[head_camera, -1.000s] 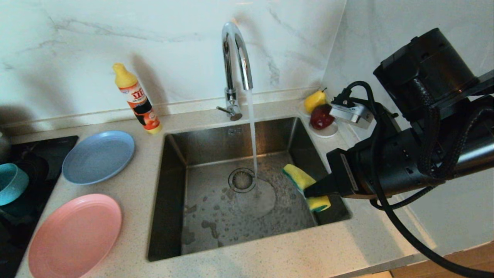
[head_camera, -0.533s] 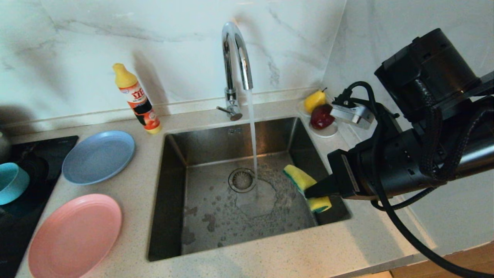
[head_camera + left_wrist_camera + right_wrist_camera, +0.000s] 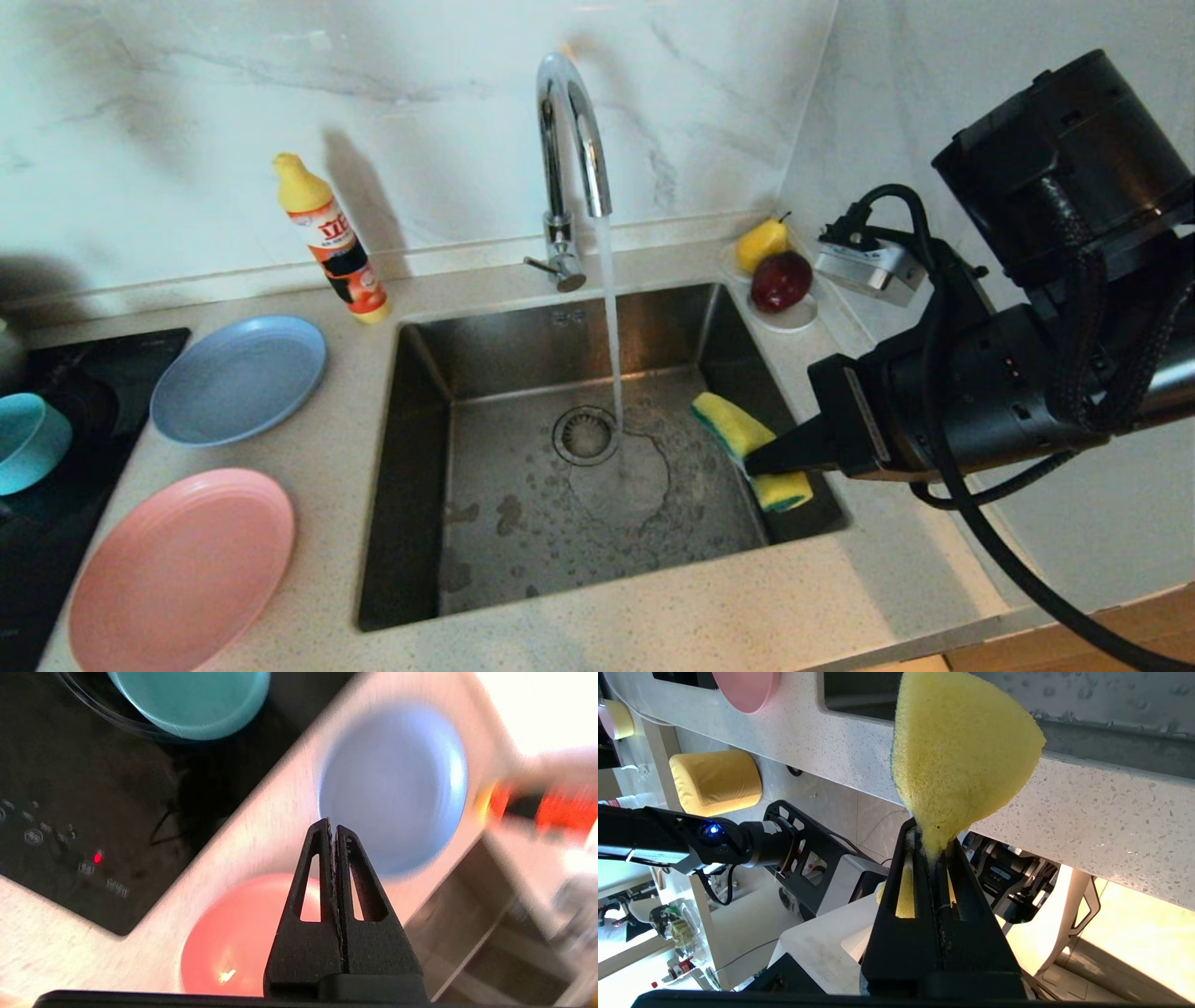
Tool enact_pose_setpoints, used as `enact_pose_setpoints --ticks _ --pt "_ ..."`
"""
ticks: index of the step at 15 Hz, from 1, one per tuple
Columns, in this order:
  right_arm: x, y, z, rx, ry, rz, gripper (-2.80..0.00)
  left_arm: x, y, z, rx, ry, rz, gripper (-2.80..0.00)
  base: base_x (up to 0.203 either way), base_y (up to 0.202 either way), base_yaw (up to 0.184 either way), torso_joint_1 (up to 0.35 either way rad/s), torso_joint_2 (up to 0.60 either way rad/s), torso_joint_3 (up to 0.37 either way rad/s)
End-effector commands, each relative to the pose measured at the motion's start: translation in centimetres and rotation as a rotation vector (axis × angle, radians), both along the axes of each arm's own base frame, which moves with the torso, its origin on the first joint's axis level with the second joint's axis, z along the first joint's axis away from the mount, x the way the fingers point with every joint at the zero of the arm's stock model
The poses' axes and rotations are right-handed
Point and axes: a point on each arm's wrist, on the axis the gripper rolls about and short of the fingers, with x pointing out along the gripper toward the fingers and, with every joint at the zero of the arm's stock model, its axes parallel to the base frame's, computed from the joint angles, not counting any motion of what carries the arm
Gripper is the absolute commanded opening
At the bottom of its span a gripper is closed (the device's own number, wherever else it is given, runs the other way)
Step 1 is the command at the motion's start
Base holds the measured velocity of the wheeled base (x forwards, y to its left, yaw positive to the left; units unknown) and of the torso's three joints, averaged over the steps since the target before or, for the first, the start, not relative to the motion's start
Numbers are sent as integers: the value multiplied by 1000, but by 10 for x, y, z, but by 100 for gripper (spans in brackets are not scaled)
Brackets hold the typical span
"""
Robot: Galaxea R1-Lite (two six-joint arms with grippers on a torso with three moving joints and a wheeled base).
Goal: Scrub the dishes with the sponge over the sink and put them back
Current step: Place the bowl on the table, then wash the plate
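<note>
The sponge (image 3: 738, 431) (image 3: 962, 751), yellow with a green layer, hangs bent over the right side of the sink (image 3: 560, 336). My right gripper (image 3: 752, 461) (image 3: 931, 847) is shut on it. On the counter left of the sink lie the blue plate (image 3: 238, 378) (image 3: 392, 788) and the pink plate (image 3: 182, 569) (image 3: 233, 938). The teal bowl (image 3: 28, 443) (image 3: 196, 700) rests on the black hob. My left gripper (image 3: 332, 823) shows only in its wrist view. It hovers shut and empty above the counter between the two plates.
Water runs from the chrome tap (image 3: 569, 140) onto the sink floor near the drain (image 3: 585, 435). A detergent bottle (image 3: 331, 238) stands behind the blue plate. A pear (image 3: 761, 245) and a red apple (image 3: 780, 280) sit on a white saucer (image 3: 794, 322) at the sink's back right corner.
The right arm and the sponge have shifted slightly to the right. The teal bowl at the left edge still rests as before on the hob.
</note>
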Motion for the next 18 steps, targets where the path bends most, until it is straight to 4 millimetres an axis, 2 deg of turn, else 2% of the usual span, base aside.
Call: enact_pose_setpoints --ticks 1,4,5,8,12,18 --pt "-1 -1 -3 -7 13 0 -280 10 -17 -1 36 36 -95 -280 0 0 0 0 0 0" --pt "-1 0 -4 -11 17 0 -280 40 -16 -32 116 201 -185 -280 0 0 0 0 0 0" --pt "0 0 -5 -13 18 0 -280 50 -15 -41 142 249 -184 0 0 0 0 0 0 0" --pt "3 3 -9 -18 24 0 -280 79 -11 -59 156 291 -217 0 0 0 0 0 0 0" --pt "5 5 -11 3 3 -1 -280 114 -22 -89 176 384 -252 0 0 0 0 0 0 0" --pt "4 3 -12 1 5 -4 -280 132 -23 -109 170 379 -273 0 0 0 0 0 0 0"
